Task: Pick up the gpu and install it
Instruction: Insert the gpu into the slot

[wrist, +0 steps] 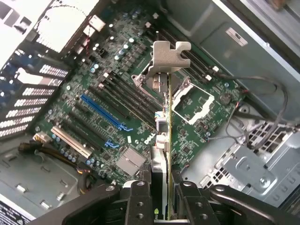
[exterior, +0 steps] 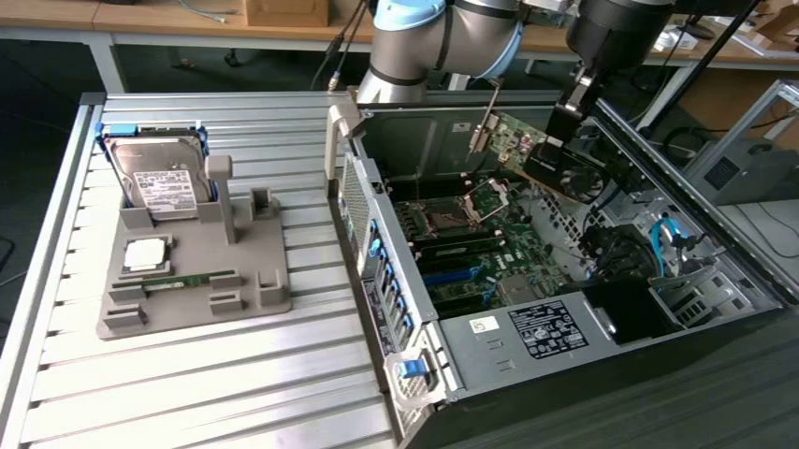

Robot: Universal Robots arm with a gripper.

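Observation:
The gpu (exterior: 540, 154) hangs in the air over the open computer case (exterior: 374, 234), tilted, its silver end bracket (exterior: 481, 131) toward the exterior view's left. My gripper (exterior: 568, 110) is shut on the card's upper edge. In the wrist view the gpu (wrist: 168, 136) is seen edge-on between my two dark fingers (wrist: 139, 201), with my gripper (wrist: 167, 206) clamped on it and the bracket (wrist: 171, 51) at the card's far end. Below it lies the green motherboard (wrist: 70, 108) with its blue slot (wrist: 105, 112) and the CPU socket (wrist: 194, 101); the card is clear of the board.
On the ribbed metal table (exterior: 250, 374), at the exterior view's left, a grey fixture (exterior: 256, 295) holds a silver hard drive (exterior: 163, 182), a square chip (exterior: 144, 253) and a green memory stick (exterior: 175, 279). Loose cables (wrist: 262, 93) and the drive cage (wrist: 253, 168) flank the board.

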